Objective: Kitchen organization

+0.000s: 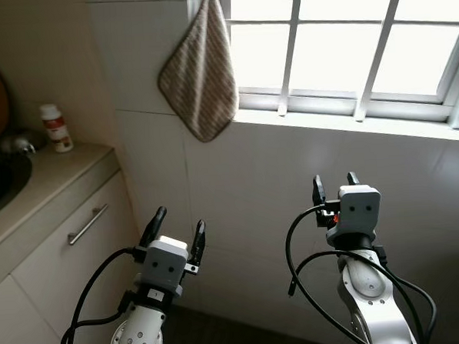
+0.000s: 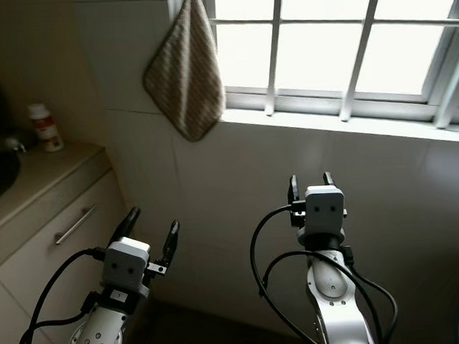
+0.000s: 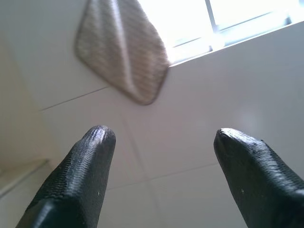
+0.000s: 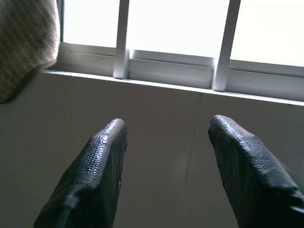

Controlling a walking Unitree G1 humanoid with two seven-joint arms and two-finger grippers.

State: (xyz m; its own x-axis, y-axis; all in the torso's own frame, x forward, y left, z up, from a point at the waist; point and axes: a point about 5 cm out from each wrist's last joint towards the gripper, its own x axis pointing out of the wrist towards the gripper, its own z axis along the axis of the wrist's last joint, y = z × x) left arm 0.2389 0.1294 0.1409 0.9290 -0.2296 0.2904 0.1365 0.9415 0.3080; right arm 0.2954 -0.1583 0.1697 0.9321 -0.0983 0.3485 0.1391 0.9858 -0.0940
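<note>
Above both pincers, hanging cloth, left pincer and right pincer open, empty

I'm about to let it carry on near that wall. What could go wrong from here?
1. Both open grippers, left and right, are raised close to the tiled wall; pushing forward might jam the fingers into it.
2. The cloth hangs above the left gripper; a lift could snag it.
3. The bottle stands on the counter near the left arm; a sideways swing might topple it.
</note>
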